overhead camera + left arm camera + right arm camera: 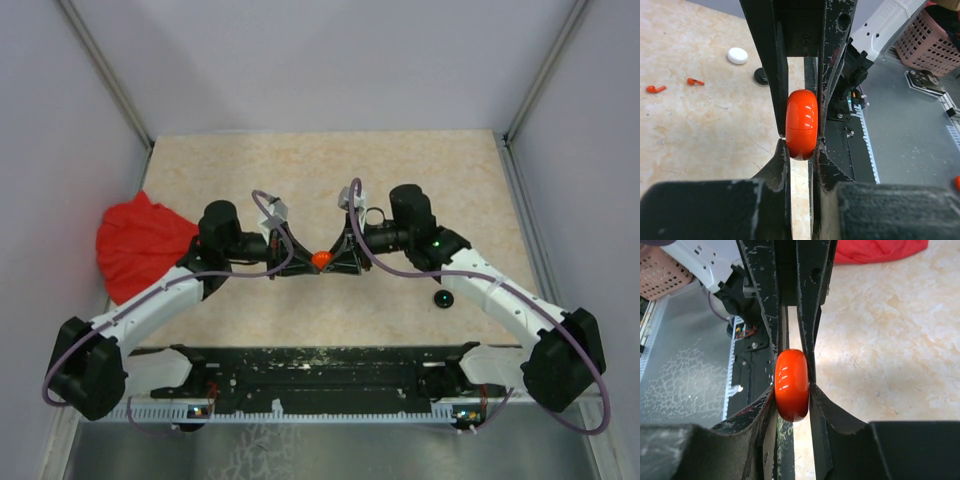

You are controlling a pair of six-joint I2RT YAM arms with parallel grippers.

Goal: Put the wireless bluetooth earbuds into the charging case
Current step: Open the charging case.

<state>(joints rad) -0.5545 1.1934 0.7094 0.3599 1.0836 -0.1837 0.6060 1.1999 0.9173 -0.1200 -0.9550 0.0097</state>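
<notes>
The orange case [321,259] hangs in the air over the middle of the table [330,170]. The left arm holds it, and the right arm is letting go. The left jaws are closed on its two flat sides, and the right jaws are opening around it from the other end. The case stands on its edge. Its lid looks shut, with a thin line across it in the left wrist view.

The two orange earbuds [656,89] [696,81] are not in the case. They lie flat on the table, well apart from the jaws, with their little stems pointing sideways. They lie on the right arm's [490,290] side, so that arm is likely nearer.

The left arm [150,300] and right arm both reach inward, and their tips meet at the case.
</notes>
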